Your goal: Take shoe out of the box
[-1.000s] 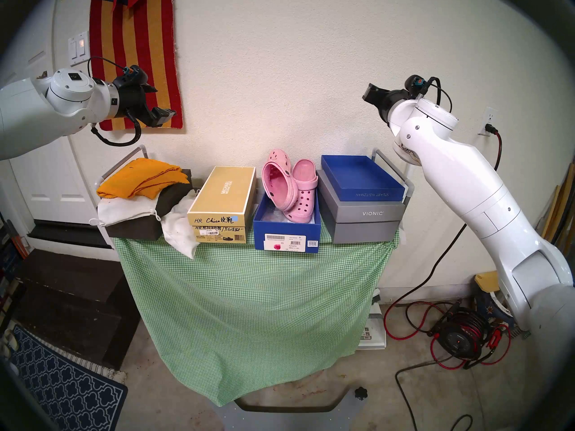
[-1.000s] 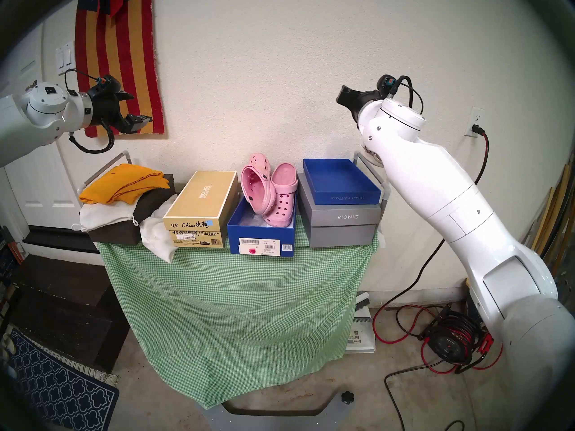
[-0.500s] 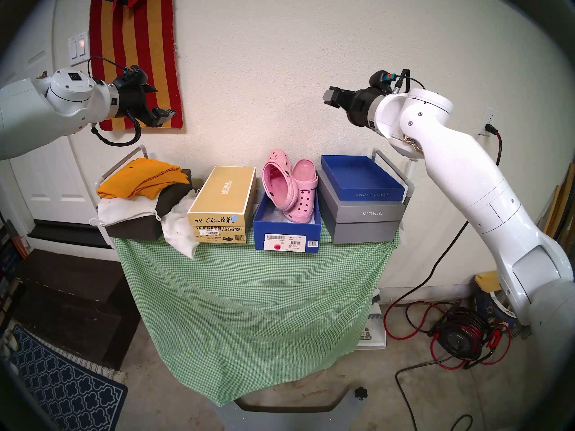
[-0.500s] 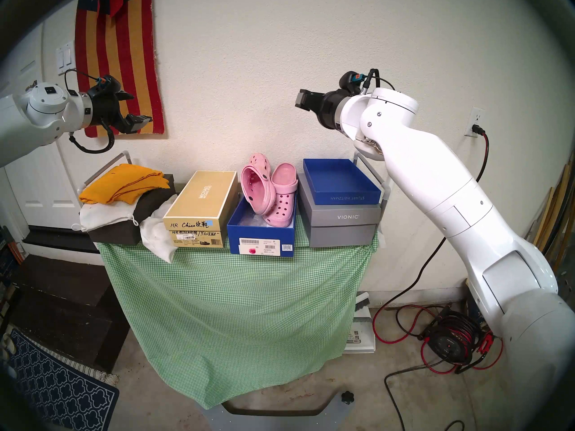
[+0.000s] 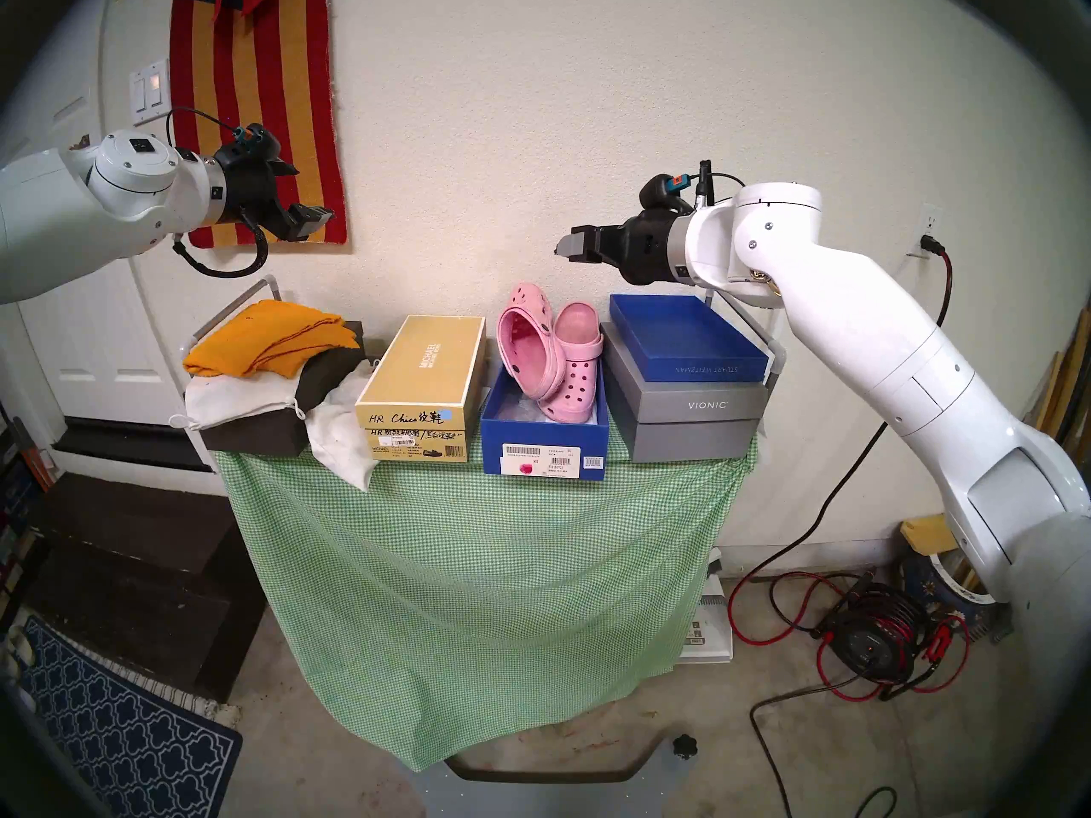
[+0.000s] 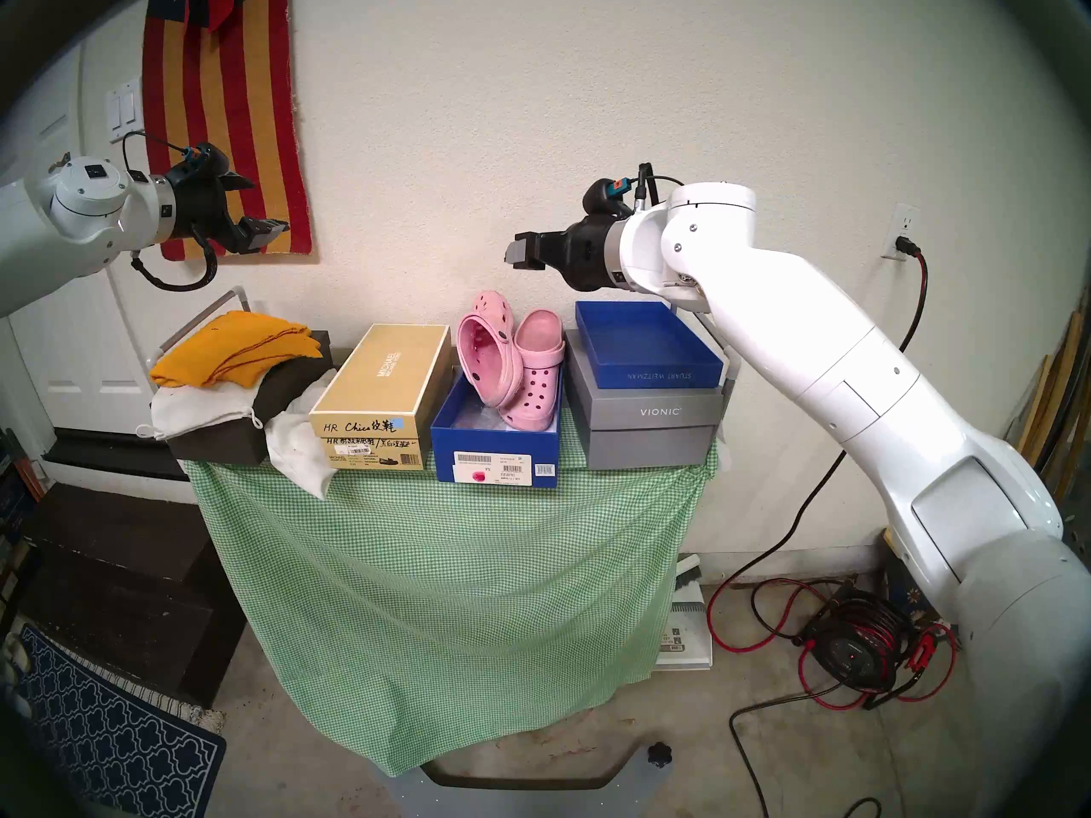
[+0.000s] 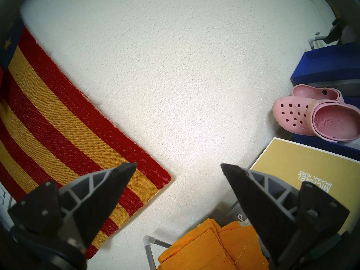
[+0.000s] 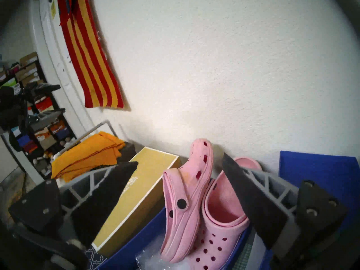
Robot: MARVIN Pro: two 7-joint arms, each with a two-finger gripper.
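Pink foam clogs (image 5: 546, 359) stand in the royal-blue shoebox (image 5: 543, 445), one toe up, the other heel up, and leaning on each other against the wall; one (image 8: 188, 201) is tipped on its side against the other (image 8: 218, 230). The box sits on the green checked tablecloth (image 5: 472, 563) between a gold Michael Kors box (image 5: 422, 380) and a grey Vionic box (image 5: 691, 412) (this one carries a shallow blue lid-tray (image 5: 685, 336)). The right gripper (image 5: 575, 245) hangs in the air above and just right of the clogs, its fingers (image 8: 253, 201) spread apart and empty. The left gripper (image 5: 298, 200) hovers well off to the left before a red-and-yellow striped cloth (image 5: 254, 91), likewise spread wide with nothing between its fingers (image 7: 101, 197).
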